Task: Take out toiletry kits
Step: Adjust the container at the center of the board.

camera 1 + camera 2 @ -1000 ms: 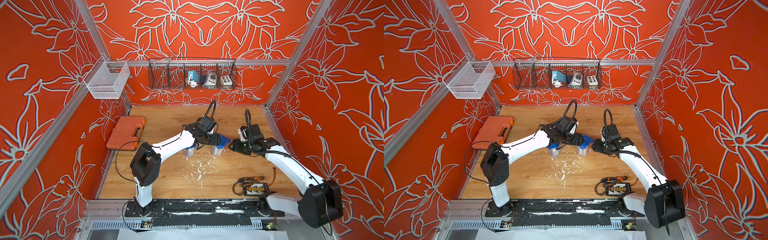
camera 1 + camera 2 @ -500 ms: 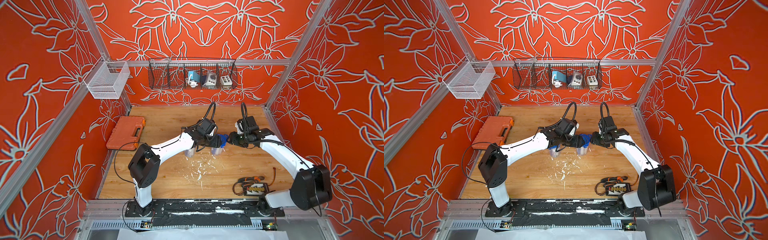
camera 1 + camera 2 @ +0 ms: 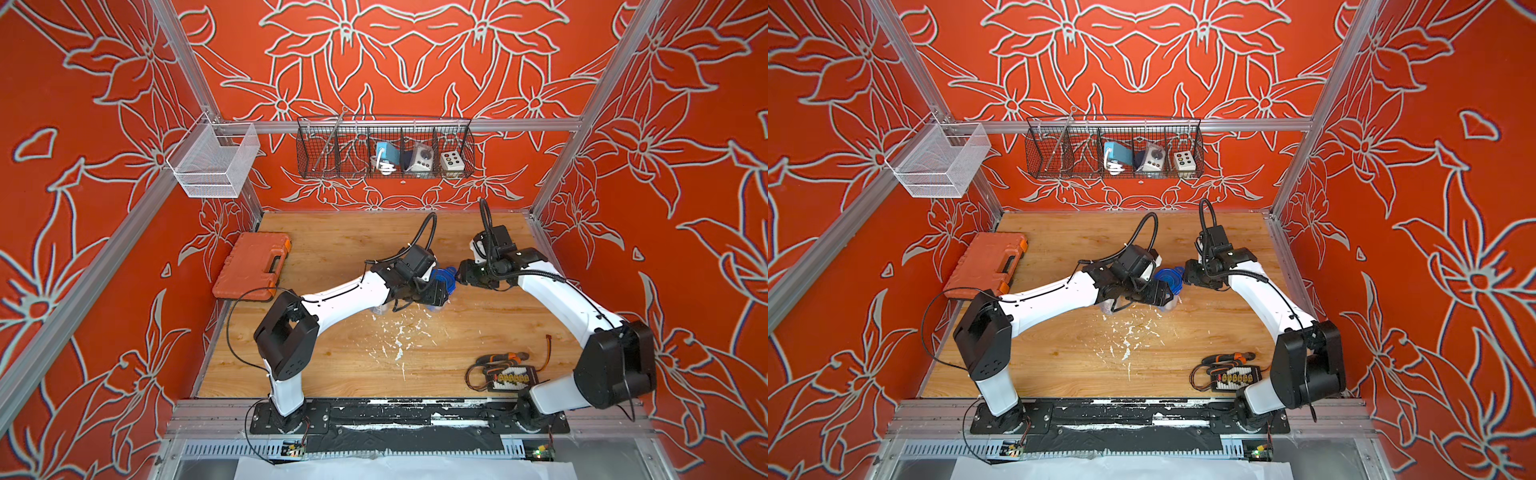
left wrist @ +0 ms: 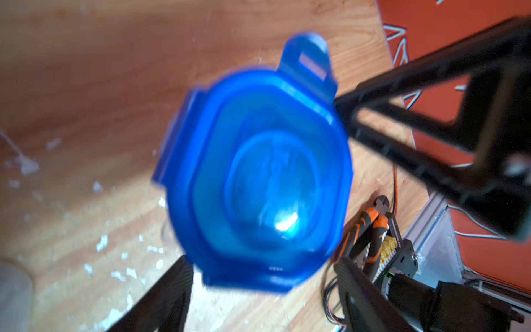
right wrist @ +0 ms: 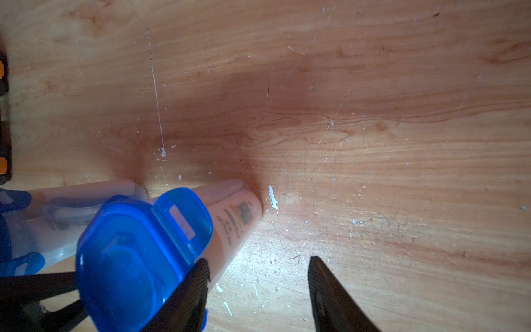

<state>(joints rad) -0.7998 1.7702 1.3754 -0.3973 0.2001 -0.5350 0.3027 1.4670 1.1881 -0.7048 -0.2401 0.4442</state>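
Two tall clear plastic tubs (image 5: 230, 201) with blue tabbed lids sit near the surface (image 5: 344, 115) centre. The left claw (image 4: 263, 258) straddles one lid, grip unclear; the right claw (image 5: 255, 263) gapes wide just beside it.

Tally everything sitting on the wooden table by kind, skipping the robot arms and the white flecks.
Clear tubs with blue lids: 2
Orange tool case: 1
Pliers: 1
Connector block: 1
Total: 5
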